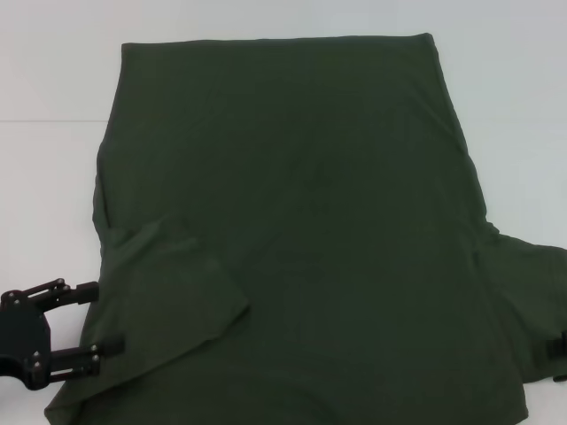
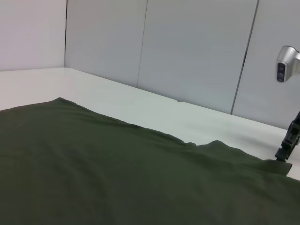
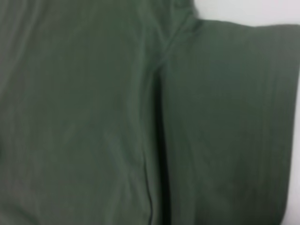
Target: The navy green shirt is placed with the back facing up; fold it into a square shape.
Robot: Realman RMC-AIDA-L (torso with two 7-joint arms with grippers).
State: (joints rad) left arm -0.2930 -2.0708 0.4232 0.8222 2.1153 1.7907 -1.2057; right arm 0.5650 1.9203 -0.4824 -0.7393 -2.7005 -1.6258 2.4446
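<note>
The left gripper (image 1: 106, 320) sits low at the near left edge of the cloth, its two black fingers (image 1: 78, 290) stretched out toward the shirt and standing well apart from each other. The upper finger ends right at the cloth's edge; the lower one reaches onto the fabric near the bottom corner. Between those spread jaws lies the left border of the navy green shirt (image 1: 301, 221), and just beyond their tips the left sleeve (image 1: 182, 283) lies folded inward over the body, its slanted edge making a raised flap.

From there the shirt runs away from the jaws across the white table (image 1: 53, 71), plain side up, its straight hem (image 1: 275, 39) at the far end and only soft wrinkles across the middle. In the left wrist view the fabric (image 2: 117, 173) fills the foreground as a dark, gently rolling sheet, with the tabletop (image 2: 140, 105) and pale wall panels (image 2: 197, 47) behind it.

Over on the right, the other sleeve (image 1: 532, 292) still lies spread out flat to the side. The right gripper (image 1: 559, 347) shows only as a sliver of black at the frame's edge beside that sleeve, and I cannot tell how its jaws stand. Its wrist camera looks straight down on the sleeve (image 3: 234, 122) and the seam (image 3: 157, 117) joining it to the body.
</note>
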